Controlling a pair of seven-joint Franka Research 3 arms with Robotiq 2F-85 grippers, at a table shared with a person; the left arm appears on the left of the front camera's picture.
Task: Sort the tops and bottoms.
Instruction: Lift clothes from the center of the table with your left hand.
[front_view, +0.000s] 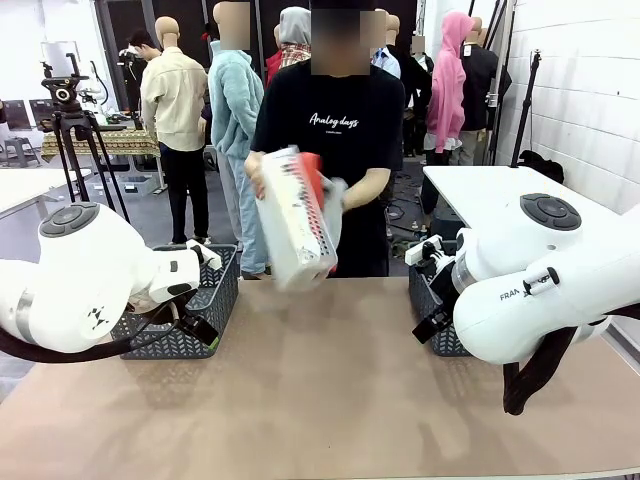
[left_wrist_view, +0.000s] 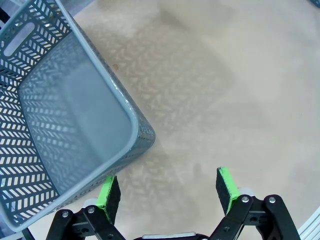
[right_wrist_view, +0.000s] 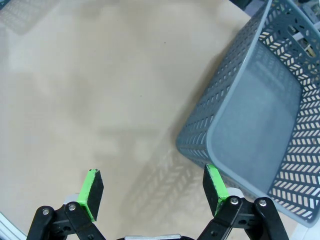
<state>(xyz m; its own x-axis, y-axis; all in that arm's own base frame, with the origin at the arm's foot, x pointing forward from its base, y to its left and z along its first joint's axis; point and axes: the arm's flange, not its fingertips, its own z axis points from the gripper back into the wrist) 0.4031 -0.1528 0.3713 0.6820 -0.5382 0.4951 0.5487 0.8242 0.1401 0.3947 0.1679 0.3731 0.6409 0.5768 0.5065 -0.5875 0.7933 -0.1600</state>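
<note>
Garments (front_view: 311, 172) are tilting in a white basket (front_view: 290, 228) the person is holding over the table's (front_view: 320, 400) far edge; we are risking a tangled spill. At the left wrist, our left gripper (left_wrist_view: 167, 186) is gaping empty beside its grey basket (left_wrist_view: 125, 107); at the right wrist, the right gripper (right_wrist_view: 152, 184) is gaping likewise.

Two grey baskets (front_view: 215, 290) (right_wrist_view: 215, 100), one white basket (front_view: 295, 225), two arms (front_view: 80, 280) (front_view: 540, 290), one person (front_view: 330, 130)
</note>
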